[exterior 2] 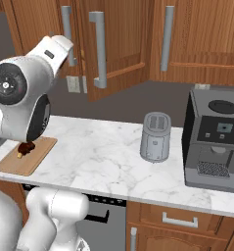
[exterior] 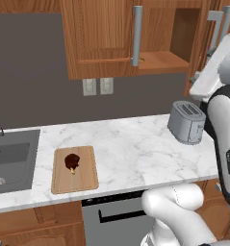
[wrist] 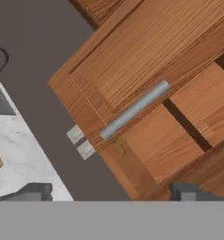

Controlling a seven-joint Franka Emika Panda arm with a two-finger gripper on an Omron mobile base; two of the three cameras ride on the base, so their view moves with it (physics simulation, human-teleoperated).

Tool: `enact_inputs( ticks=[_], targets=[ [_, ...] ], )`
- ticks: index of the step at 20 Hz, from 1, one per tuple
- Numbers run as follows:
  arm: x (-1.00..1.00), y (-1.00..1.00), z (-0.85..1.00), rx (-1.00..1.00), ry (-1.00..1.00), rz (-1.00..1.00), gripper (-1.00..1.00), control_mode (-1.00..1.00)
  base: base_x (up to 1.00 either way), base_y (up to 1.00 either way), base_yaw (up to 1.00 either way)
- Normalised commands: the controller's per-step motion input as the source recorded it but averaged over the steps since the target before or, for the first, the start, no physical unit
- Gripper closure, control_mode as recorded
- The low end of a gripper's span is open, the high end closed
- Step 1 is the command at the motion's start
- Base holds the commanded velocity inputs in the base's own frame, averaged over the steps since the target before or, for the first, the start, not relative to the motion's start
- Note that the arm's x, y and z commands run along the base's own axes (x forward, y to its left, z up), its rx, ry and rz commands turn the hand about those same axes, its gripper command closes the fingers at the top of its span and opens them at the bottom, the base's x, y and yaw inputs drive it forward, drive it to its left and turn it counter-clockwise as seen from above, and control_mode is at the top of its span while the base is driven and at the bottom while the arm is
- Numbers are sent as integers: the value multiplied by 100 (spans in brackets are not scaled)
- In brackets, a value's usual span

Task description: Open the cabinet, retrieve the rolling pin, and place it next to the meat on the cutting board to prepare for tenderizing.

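Observation:
The cabinet (exterior: 102, 38) hangs above the counter. Its left door is closed, with its grey bar handle (exterior: 136, 36) upright. The right door (exterior 2: 121, 44) stands swung out, baring a shelf (exterior: 160, 59) inside. In the hand view my gripper (wrist: 112, 192) is open with nothing between its fingertips (wrist: 36, 191), a short way in front of the left door's handle (wrist: 134, 108) and the bare shelf (wrist: 160, 140). The cutting board (exterior: 74, 169) lies flat on the counter near the sink, and the meat (exterior: 71, 161) sits on it. The rolling pin is hidden.
A silver toaster (exterior: 186, 121) stands on the marble counter (exterior: 131, 149) at the right, and a dark coffee machine (exterior 2: 214, 142) beyond it. The sink (exterior: 10, 158) is left of the board. Wall outlets (exterior: 97, 86) sit below the cabinet.

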Motion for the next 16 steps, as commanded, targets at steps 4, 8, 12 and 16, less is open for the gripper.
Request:
enact_inputs(
  ticks=[4,8,12,16],
  targets=[
    [-2,87,-16,-41,-14,-17,-100,-100,0,0,0],
    [6,51,-31,-30,-6,-21,-100,-100,0,0,0],
    [39,3,-33,-18,1,-25,-100,-100,0,0,0],
    [58,-3,-20,-8,13,-18,-100,-100,0,0,0]
  ],
)
